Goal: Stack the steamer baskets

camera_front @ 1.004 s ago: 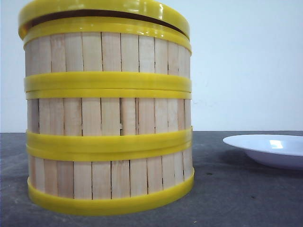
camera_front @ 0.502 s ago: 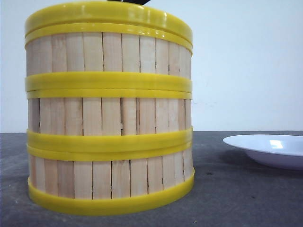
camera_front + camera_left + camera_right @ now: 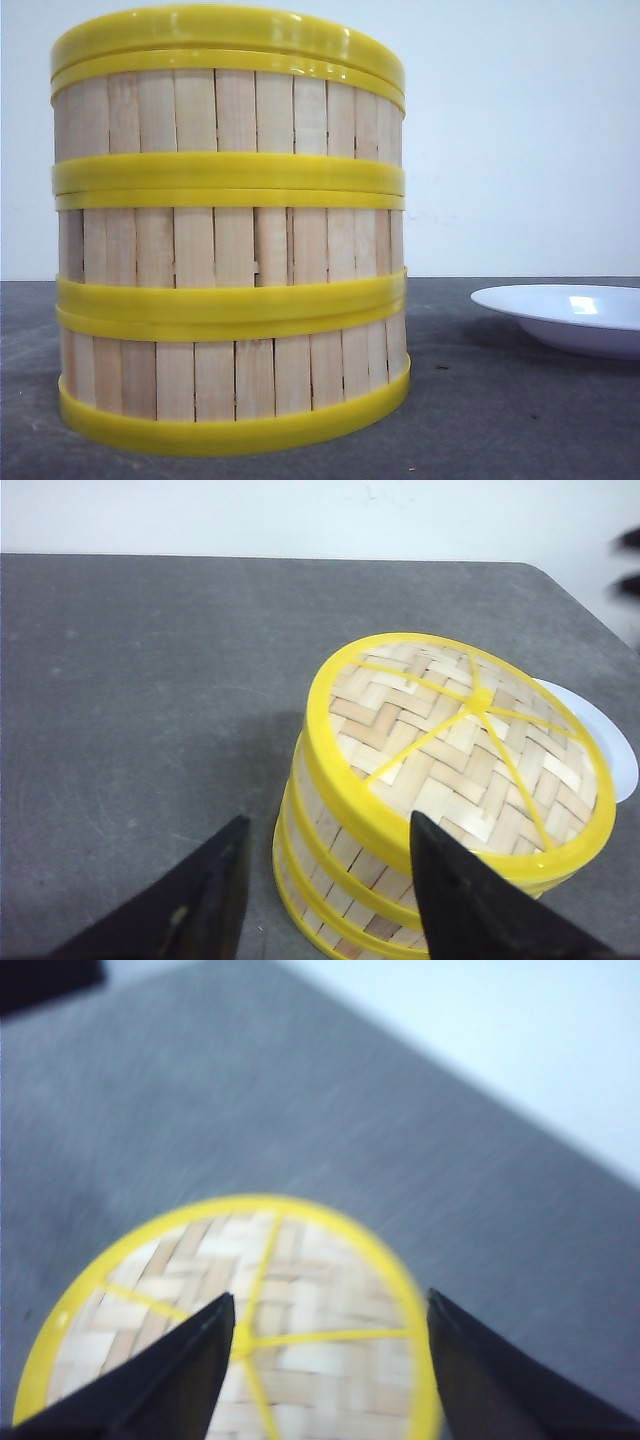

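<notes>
1. Yellow rims all the way up: the steamer baskets (image 3: 230,230) stand three high at the near left of the worktop (image 3: 500,400), each seated flush on the one below, with the woven lid (image 3: 462,745) closing the top.
2. Step in hand, as I read it: letting go and backing off. Best done straight up and away, fingers kept wide so nothing clips a rim and nudges the column.
3. Left hand (image 3: 325,885), fingers spread and holding nothing, sits above and beside the stack; in its own view the baskets lie right of centre, the right fingertip overlapping the lid's rim.
4. Right hand (image 3: 325,1350), also spread and empty, hangs over the lid, which fills the gap between its fingers at 6 o'clock. The view is blurred, so how near it hangs I cannot tell.
5. Further off, at 3 o'clock of the stack in the front view, a white plate (image 3: 570,315) rests on the worktop, well apart; a retreat should steer wide of it.
</notes>
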Controlling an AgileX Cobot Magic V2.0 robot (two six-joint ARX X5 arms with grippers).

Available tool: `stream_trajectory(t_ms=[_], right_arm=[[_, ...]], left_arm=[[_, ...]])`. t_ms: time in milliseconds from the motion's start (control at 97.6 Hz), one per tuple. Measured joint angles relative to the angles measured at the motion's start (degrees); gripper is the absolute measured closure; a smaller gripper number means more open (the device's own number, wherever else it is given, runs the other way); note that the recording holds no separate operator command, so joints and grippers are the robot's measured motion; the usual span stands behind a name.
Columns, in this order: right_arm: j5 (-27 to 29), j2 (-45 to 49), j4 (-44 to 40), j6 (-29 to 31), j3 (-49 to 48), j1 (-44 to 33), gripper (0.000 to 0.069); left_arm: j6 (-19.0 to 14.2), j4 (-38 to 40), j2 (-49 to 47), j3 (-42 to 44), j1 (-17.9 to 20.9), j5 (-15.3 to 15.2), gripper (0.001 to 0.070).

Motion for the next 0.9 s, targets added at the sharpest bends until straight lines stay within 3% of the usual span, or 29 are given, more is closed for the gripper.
stream_trajectory(t_ms=[174,307,420,615,901], right_arm=[[3.85,-8.59,-2.69,-0.07,0.04,0.00,0.0291],[8.07,-13.68,-6.64,-0.07,0.04,0.00,0.0279],[10.51,-17.53,-8.61,-0.07,-1.60,0.00,0.0278],[12.90,-26.84,-8.55,1.20,-14.34,0.00,0.0278],[14.38,-38.91,-8.61,9.70,-34.97,0.00,0.0278]], left_arm=[[0.11,0.09,0.00,-0.02,0.00,0.11,0.0403],[0.92,2.27,-0.07,-0.63,0.00,0.13,0.0310],[1.33,4.52,-0.70,-2.56,0.00,0.20,0.0282],[1.36,8.31,-5.11,-10.05,0.00,1.60,0.0278],[1.36,5.55,-10.82,-18.69,0.00,3.65,0.0278]])
